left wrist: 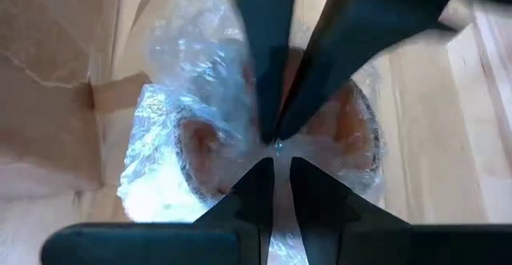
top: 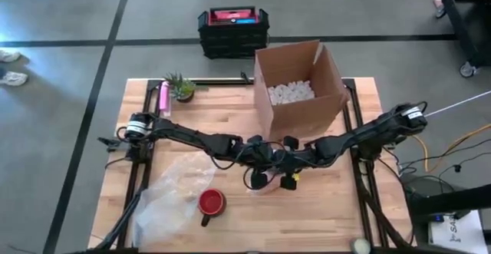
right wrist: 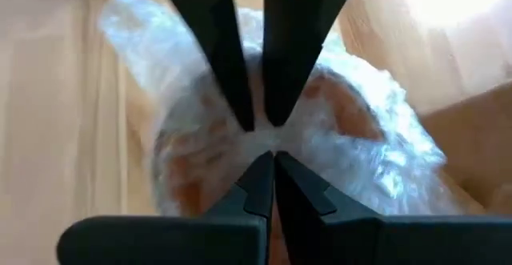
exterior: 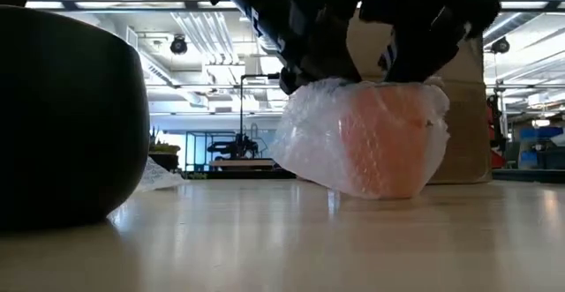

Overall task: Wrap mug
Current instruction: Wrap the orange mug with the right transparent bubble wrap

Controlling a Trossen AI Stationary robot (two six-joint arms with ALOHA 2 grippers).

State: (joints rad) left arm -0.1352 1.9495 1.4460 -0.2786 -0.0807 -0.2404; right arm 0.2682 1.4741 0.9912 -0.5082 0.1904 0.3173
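Observation:
An orange mug wrapped in clear bubble wrap (exterior: 371, 142) stands on the wooden table at mid-table, in front of the cardboard box. Both grippers come down on its top from above and meet tip to tip. My left gripper (left wrist: 276, 169) is shut on the wrap, and my right gripper (right wrist: 272, 159) is shut on it from the opposite side. In the high view the arms hide most of the bundle. A second mug with a red inside (top: 211, 202) stands unwrapped near the front edge, beside a loose sheet of bubble wrap (top: 173, 196). My left gripper pinches a thin ridge of bubble wrap (left wrist: 275, 217) on top of the bundle between its two fingers, pointing down. The bundle rests with its bottom on the table. My right gripper has its fingertips closed together on the wrap at the bundle's top (right wrist: 240, 149), pointing down, facing the left fingers. How much film lies between them is hidden by the fingers.
An open cardboard box (top: 299, 89) with white packing peanuts stands at the back centre. A small potted plant (top: 181, 87) and a pink bottle (top: 163, 97) are at the back left. Black crates (top: 232, 30) sit on the floor beyond the table.

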